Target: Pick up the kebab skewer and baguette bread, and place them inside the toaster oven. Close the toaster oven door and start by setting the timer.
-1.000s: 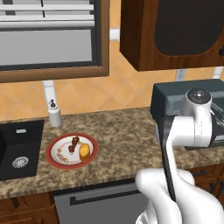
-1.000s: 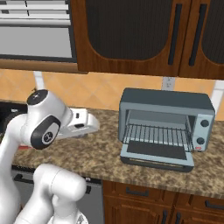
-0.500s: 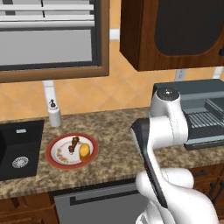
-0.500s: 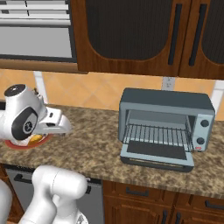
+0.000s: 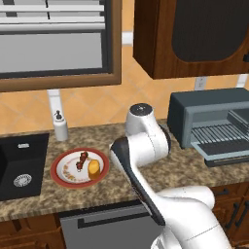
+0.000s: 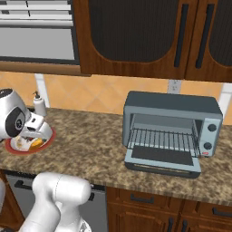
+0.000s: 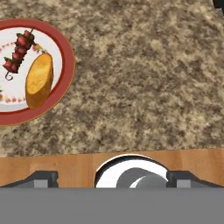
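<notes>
The kebab skewer (image 7: 18, 51) lies on a round plate with a red rim (image 7: 65, 83), its dark red chunks threaded in a slanting line. Just beside it on the same plate rests the baguette bread (image 7: 39, 80), a stubby golden loaf; whether the two touch cannot be told. In the left base view the skewer (image 5: 81, 160) and the bread (image 5: 94, 168) sit on the plate (image 5: 61, 180) near the front of the speckled granite surface (image 5: 194, 168), between a black sink (image 5: 22, 165) and the robot's arm. A white soap dispenser (image 5: 60, 127) stands behind the plate by the wall.

Well apart on the same surface stands the toaster oven (image 6: 172, 108), grey-blue, with its wire rack (image 6: 163, 139) showing. The toaster oven door (image 6: 162, 159) hangs folded down flat in front of it, fully open. Two knobs sit on its right panel.

The fingers (image 7: 43, 178) stand spread wide at the bottom of the hand view, holding nothing, over bare granite with the plate off to one side.
</notes>
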